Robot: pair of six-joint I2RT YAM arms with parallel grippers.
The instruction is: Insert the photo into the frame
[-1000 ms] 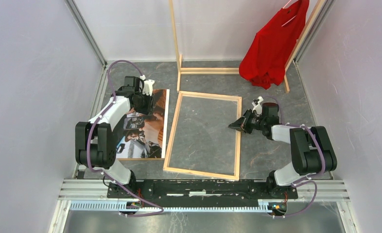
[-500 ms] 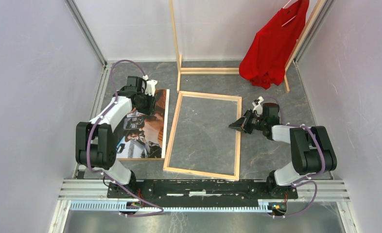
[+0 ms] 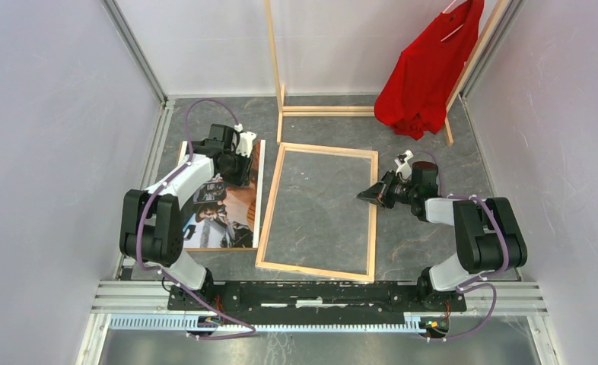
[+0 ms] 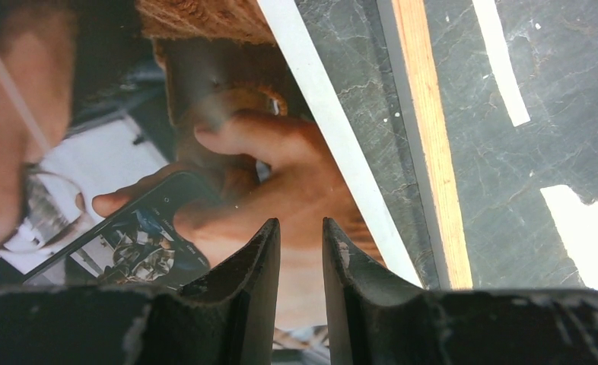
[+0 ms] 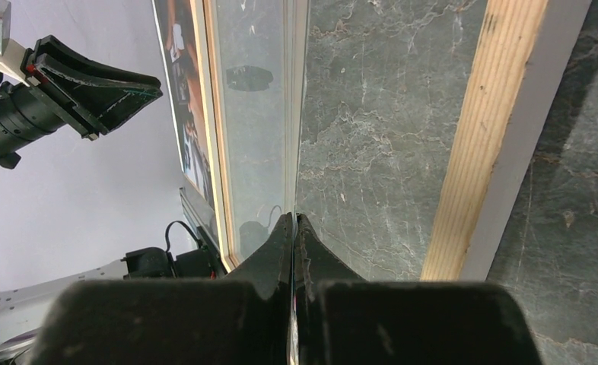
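Frame (image 3: 270,205): thin rectangular rails, light wood side up, with a pale strip along the outer edge. It holds a glossy pane (image 5: 254,137) and lies flat on the grey marbled surface (image 3: 418,144).
Photo (image 3: 231,217): glossy print with a white border, picture side up. It lies flat just left of the frame, long edges nearly parallel to it.
Left claw (image 4: 301,239): over the photo's far corner nearest the frame. The black fingers are a narrow slit apart with nothing between them. Cannot tell whether the tips touch the print.
Right claw (image 5: 294,222): fingers pressed together on the pane's edge. The tips sit just inside the frame's right rail.
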